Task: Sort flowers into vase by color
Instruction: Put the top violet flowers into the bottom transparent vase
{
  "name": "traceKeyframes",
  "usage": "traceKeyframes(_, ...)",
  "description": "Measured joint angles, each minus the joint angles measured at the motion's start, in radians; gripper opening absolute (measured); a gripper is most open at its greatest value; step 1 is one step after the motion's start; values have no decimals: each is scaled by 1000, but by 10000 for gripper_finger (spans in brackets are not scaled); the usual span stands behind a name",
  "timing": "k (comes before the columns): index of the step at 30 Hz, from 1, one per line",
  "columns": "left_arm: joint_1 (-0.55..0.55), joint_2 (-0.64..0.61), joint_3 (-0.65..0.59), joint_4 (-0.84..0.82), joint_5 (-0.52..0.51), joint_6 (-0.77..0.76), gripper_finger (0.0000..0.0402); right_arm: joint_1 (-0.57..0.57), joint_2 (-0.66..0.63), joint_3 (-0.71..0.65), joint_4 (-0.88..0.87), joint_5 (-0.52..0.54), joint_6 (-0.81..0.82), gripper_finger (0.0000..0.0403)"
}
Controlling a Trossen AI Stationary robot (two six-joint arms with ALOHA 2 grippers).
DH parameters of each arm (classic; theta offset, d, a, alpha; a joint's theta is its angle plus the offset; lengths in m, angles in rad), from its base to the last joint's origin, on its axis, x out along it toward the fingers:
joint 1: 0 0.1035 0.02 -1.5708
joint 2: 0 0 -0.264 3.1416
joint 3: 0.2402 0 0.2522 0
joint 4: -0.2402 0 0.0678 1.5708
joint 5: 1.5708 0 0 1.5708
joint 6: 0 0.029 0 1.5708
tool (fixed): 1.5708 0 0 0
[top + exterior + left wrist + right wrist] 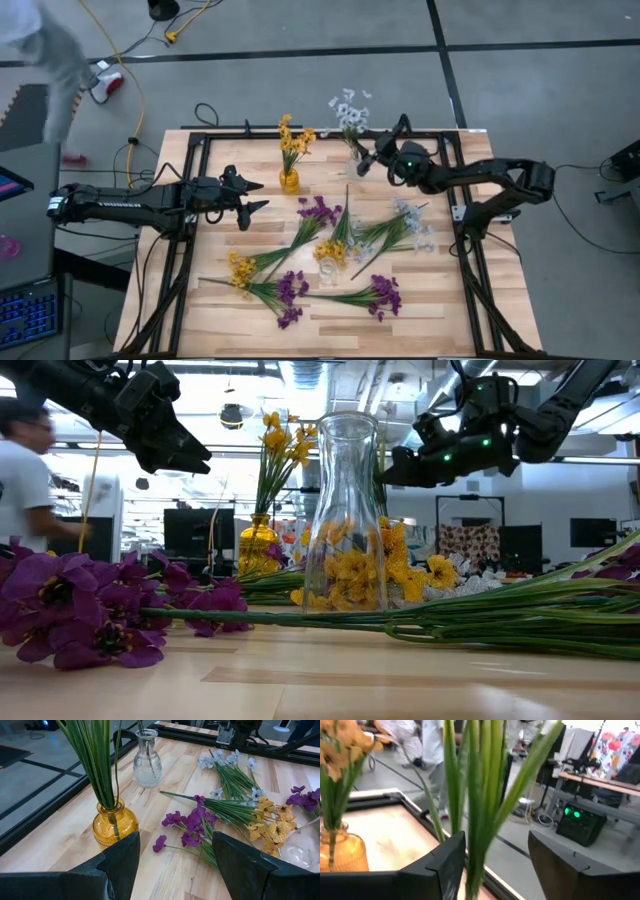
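Just letting go of the white-blue sprig [349, 112] in the clear vase [147, 761] at the counter's far edge, right gripper [372, 160] fingers spread around its stems, left gripper [252, 195] idling wide open, probably needing another loose flower next.

High view: overhead, straight down, whole worktop [400, 310] in frame. Low view: worktop-level, facing the room, very close to clear vase [347, 510]. Left wrist: looks past its claw [175, 865] at amber vase [115, 825], close, 10 o'clock of centre in high view. Right wrist: tight on green stems [480, 795], same amber vase shared
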Motion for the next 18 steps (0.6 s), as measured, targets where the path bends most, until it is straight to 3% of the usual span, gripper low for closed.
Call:
traceKeyframes(10,0,0,0,0,4,-10,236,8,-259,0,-448,26,135,246)
traceKeyframes(18,-1,0,0,1,94,-85,236,94,-449,0,-698,2,213,246)
